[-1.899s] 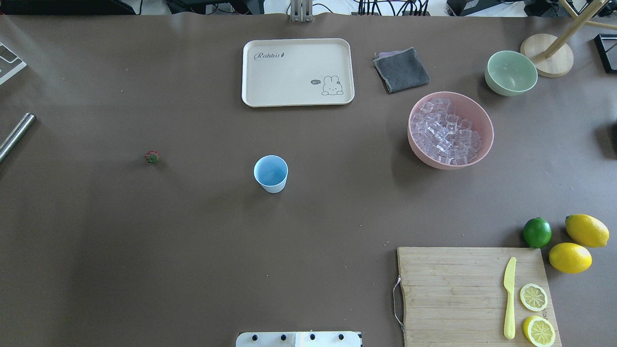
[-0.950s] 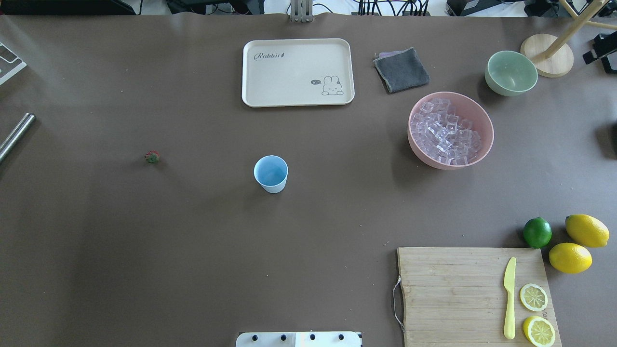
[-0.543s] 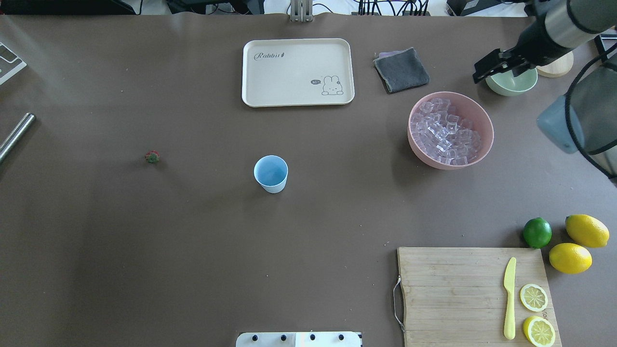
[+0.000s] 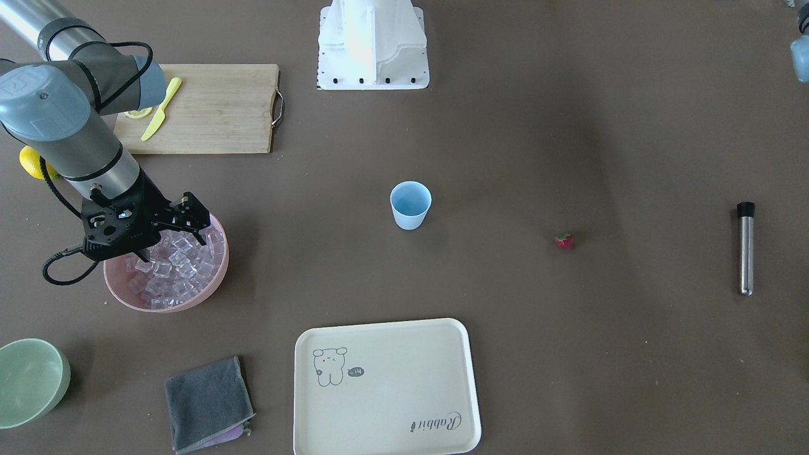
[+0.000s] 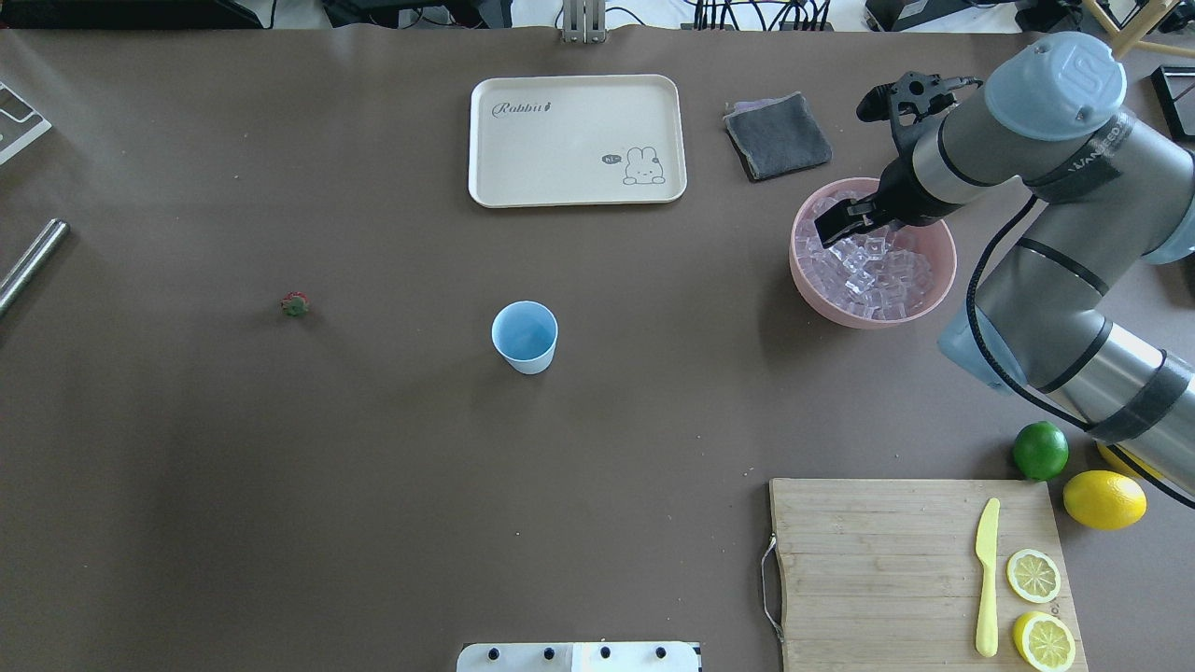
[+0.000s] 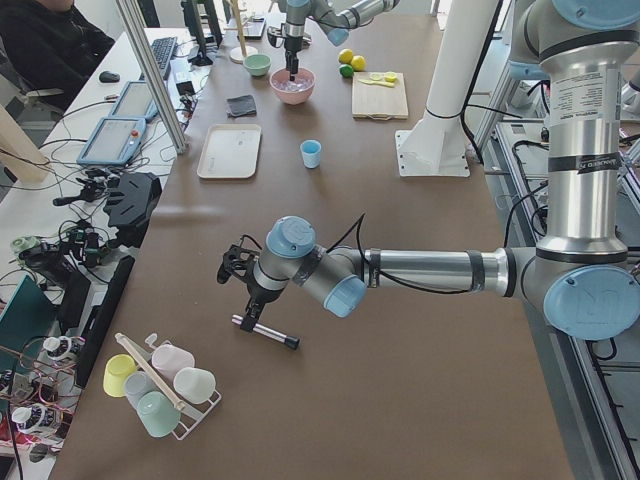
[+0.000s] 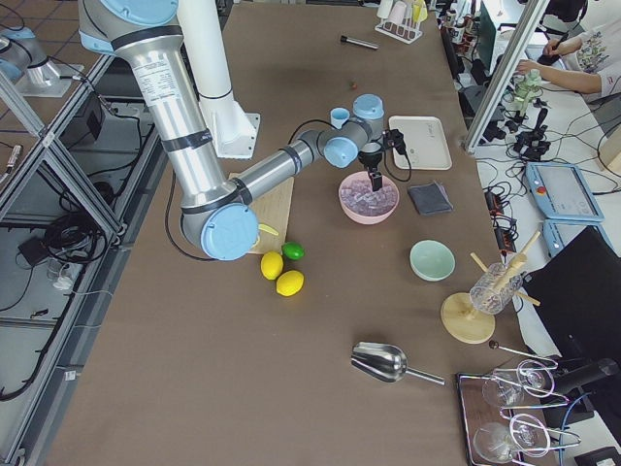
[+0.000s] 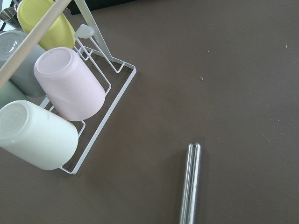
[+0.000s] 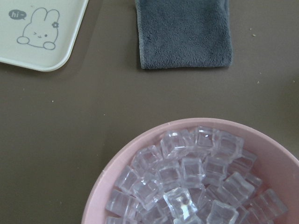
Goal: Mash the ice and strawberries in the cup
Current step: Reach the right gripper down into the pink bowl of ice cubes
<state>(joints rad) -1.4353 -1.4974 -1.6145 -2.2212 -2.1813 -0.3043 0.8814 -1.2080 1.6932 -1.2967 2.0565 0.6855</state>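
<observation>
The light blue cup [image 5: 525, 338] stands upright and empty mid-table, also in the front view [image 4: 411, 205]. The small red strawberry [image 5: 295, 303] lies on the table to its left. The ice [image 5: 873, 266] fills a pink bowl [image 5: 924, 308]. My right gripper [image 5: 840, 222] hangs open just above the ice at the bowl's left side; the right wrist view looks down on the cubes [image 9: 187, 186]. My left gripper [image 6: 238, 272] shows only in the left side view, over a metal muddler [image 6: 265, 333]; I cannot tell whether it is open or shut.
A cream tray [image 5: 576, 140] and a grey cloth [image 5: 777, 135] lie at the back. A green bowl [image 4: 28, 382] sits beyond the pink bowl. A cutting board [image 5: 878, 560] holds a knife and lemon slices, with a lime [image 5: 1040, 450] and lemon [image 5: 1104, 499] beside it. A cup rack [image 8: 70, 84] stands near the muddler.
My right arm came in from the right and its gripper moved from over the green bowl to over the ice in the pink bowl. Cup and strawberry have not moved.
</observation>
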